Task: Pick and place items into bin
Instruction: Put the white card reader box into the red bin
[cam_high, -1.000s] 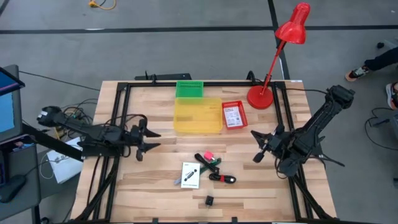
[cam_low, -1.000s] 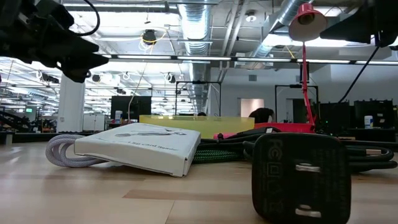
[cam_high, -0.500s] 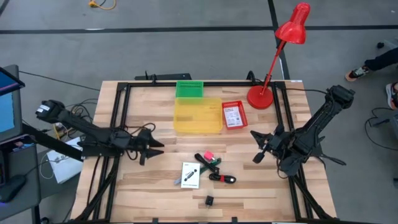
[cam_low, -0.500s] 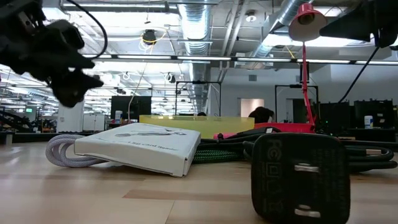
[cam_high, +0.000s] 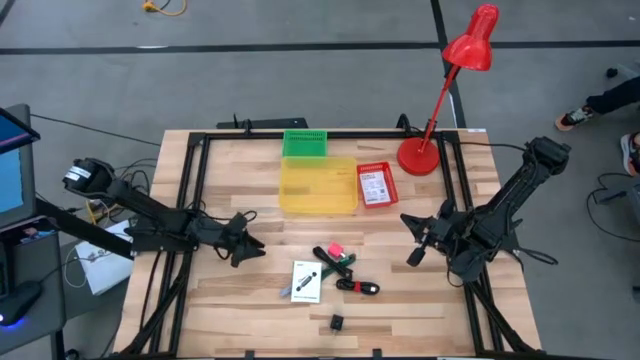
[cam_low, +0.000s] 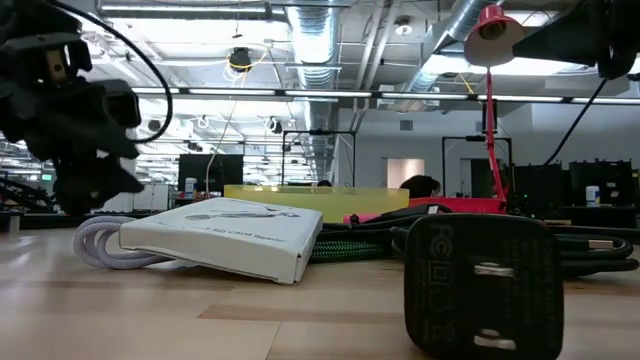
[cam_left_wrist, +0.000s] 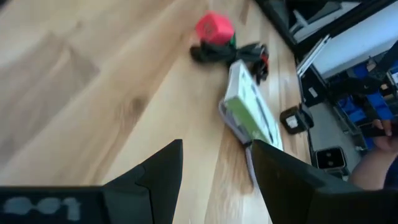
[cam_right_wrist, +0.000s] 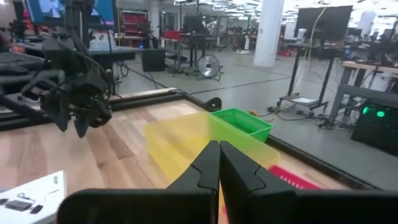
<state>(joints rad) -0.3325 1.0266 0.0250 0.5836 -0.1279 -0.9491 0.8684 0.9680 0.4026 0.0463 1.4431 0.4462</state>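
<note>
The items lie loose in the near middle of the table: a white carded package (cam_high: 306, 282) lying flat, a red cube (cam_high: 334, 250), a green braided cable, a coiled black cable with a red tie and a small black plug (cam_high: 337, 322). My left gripper (cam_high: 252, 246) hovers open just left of them; in its wrist view (cam_left_wrist: 217, 168) the package (cam_left_wrist: 249, 112) and cube (cam_left_wrist: 214, 28) lie ahead, with nothing between the fingers. My right gripper (cam_high: 410, 242) waits shut at the right, also seen in its wrist view (cam_right_wrist: 218, 163).
A yellow bin (cam_high: 318, 186), a green bin (cam_high: 304, 143) and a red bin (cam_high: 376, 184) stand at the far middle. A red desk lamp (cam_high: 420, 155) stands at the far right. A black frame (cam_high: 190, 180) runs along the table's edges.
My left gripper has come down and moved toward the table's right and near edges, closer to the white package, rolling about its own axis as it went. It stays open. The items have not moved.
</note>
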